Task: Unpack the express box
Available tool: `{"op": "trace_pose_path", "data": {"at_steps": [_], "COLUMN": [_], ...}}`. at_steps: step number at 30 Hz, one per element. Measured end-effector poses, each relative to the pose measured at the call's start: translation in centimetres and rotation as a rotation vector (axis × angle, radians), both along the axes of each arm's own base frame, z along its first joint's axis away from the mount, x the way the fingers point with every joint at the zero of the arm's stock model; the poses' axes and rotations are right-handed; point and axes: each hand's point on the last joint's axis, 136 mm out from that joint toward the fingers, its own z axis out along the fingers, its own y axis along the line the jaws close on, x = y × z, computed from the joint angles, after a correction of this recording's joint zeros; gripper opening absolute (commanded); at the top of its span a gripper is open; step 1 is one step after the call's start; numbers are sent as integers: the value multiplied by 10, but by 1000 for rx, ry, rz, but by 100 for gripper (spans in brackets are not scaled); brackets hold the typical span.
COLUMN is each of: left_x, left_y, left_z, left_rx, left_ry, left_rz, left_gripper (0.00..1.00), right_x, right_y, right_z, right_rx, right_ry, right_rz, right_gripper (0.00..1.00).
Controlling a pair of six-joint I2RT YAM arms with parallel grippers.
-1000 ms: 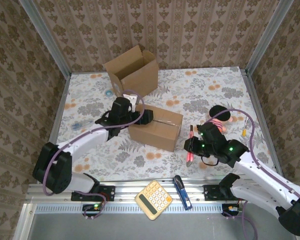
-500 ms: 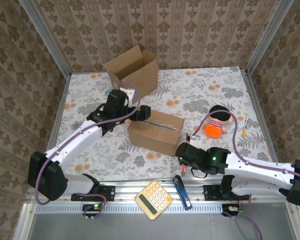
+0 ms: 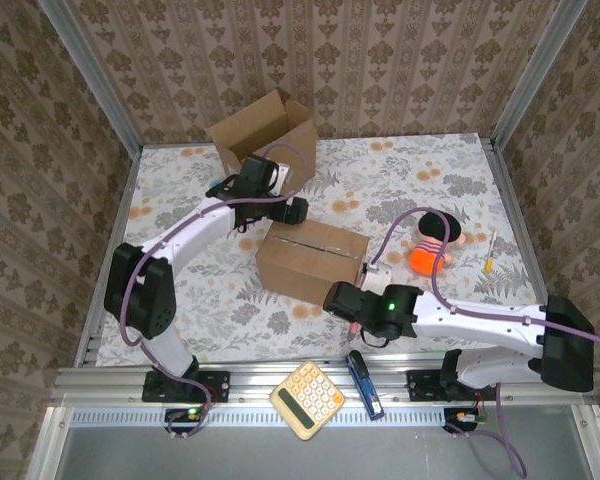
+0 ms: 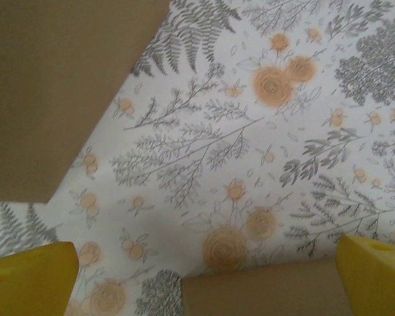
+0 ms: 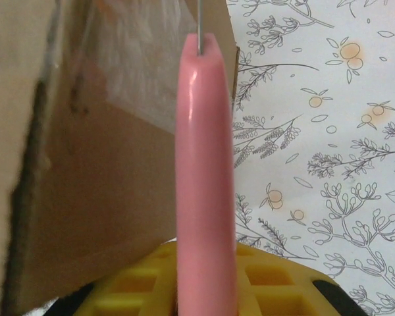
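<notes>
Over on the left, the left gripper (image 3: 292, 210) hangs with its yellow fingers (image 4: 26, 276) spread wide, above the flowery table (image 3: 400, 170) between the open box (image 3: 265, 140) at the back and the taped express box (image 3: 312, 258) in the middle. At that box's front right corner, the right gripper (image 3: 340, 298) squeezes a pink cutter (image 5: 204, 184), its thin blade pointing at the shiny tape (image 5: 138, 59). A striped toy (image 3: 435, 240) lies farther right.
</notes>
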Motion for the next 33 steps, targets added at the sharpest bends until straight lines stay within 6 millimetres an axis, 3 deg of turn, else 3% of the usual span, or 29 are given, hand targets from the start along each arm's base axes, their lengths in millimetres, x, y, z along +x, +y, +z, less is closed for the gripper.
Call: {"op": "trace_pose_path", "data": {"at_steps": [5,11,18,26,33], "left_x": [1,0,-33,-75,-117], "left_y": [7,26,48,62,65], "left_z": [1,2,5,1,-4], "left_rx": [40,69,78,61,72], "left_ry": [-8,-22,-1,55,109], "left_rz": [6,53,63,64,41], "left_gripper": [100,99,99,99,100], "right_x": [17,52,104,174,236], "right_y": [-10,-34,-44,-29,12], "right_z": [-4,-2,5,6,22], "right_rx": [-13,-29,-34,-21,32], "right_ry": [5,4,-6,1,-38], "right_rz": [-66,-146,-164,-63,165], "right_gripper": [0,0,0,0,0]}}
